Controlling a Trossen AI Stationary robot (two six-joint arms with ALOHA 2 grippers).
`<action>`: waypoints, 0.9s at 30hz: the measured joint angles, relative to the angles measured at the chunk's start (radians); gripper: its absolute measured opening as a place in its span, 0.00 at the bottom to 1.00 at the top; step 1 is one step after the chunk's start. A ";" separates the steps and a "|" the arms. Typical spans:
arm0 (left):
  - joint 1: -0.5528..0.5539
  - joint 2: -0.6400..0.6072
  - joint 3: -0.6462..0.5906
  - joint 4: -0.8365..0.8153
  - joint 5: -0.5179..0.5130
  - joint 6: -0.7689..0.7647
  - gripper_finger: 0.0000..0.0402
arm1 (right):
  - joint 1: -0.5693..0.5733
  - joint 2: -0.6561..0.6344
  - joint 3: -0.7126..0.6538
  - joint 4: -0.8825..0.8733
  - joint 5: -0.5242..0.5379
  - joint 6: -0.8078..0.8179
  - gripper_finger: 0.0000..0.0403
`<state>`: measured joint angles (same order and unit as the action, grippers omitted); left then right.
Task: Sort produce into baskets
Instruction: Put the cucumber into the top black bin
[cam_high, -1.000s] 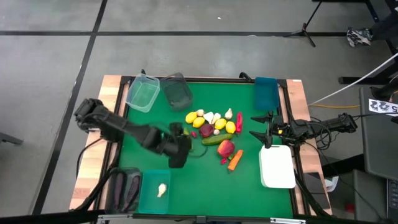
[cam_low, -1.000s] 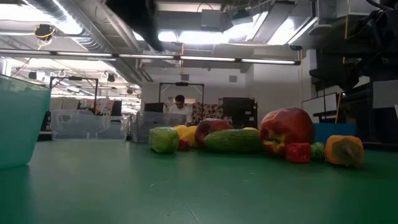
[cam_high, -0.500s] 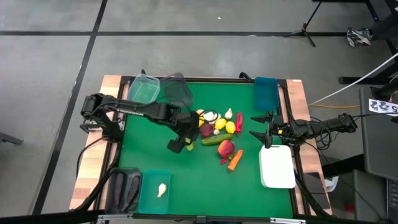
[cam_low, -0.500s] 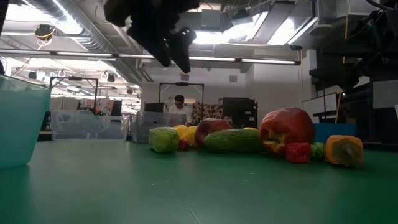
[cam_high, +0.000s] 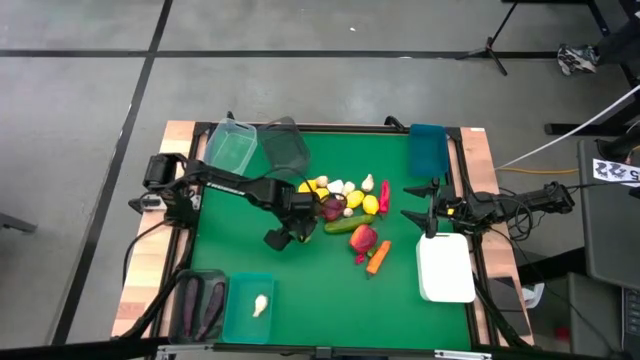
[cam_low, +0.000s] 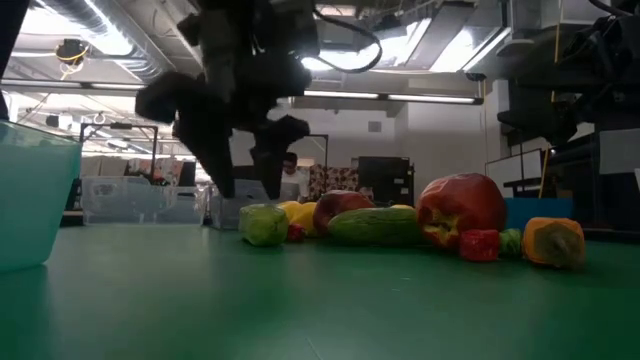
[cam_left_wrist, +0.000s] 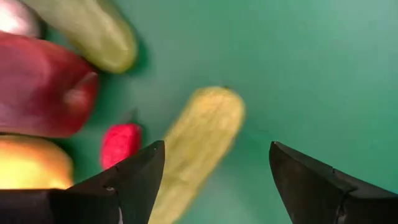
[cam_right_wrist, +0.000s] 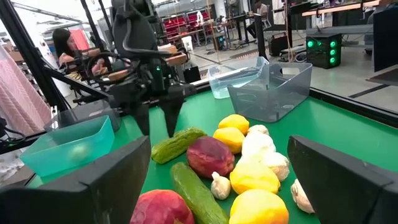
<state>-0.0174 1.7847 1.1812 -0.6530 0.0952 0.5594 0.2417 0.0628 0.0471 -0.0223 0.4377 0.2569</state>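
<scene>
Dark left fingers (cam_left_wrist: 130, 186) spread wide, empty, straddling green cucumber (cam_left_wrist: 199, 146).

left claw (cam_low: 248, 165) open above cucumber (cam_low: 263, 224)

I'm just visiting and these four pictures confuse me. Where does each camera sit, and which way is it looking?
High view: above the table, facing straight down; both arms show, the left hand open by the produce pile.
Low view: at tabletop height, looking across; the left hand comes down from above.
Left wrist view: on the left arm, looking past its own fingers at a small cucumber.
Right wrist view: on the right arm, its open fingers facing the pile.
Shared: that small cucumber and the left hand.
</scene>
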 joint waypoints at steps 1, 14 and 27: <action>0.000 0.000 -0.012 0.033 -0.011 0.017 0.70 | 0.000 0.000 0.000 0.002 0.004 0.000 0.93; 0.002 0.000 -0.123 0.176 -0.026 0.127 0.67 | 0.000 0.000 0.000 0.004 0.018 0.004 0.93; 0.035 0.000 -0.152 0.219 -0.045 0.074 0.52 | 0.000 0.000 0.000 0.005 0.019 0.004 0.93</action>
<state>0.0174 1.7844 1.0294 -0.4337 0.0505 0.6339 0.2417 0.0627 0.0467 -0.0174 0.4564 0.2607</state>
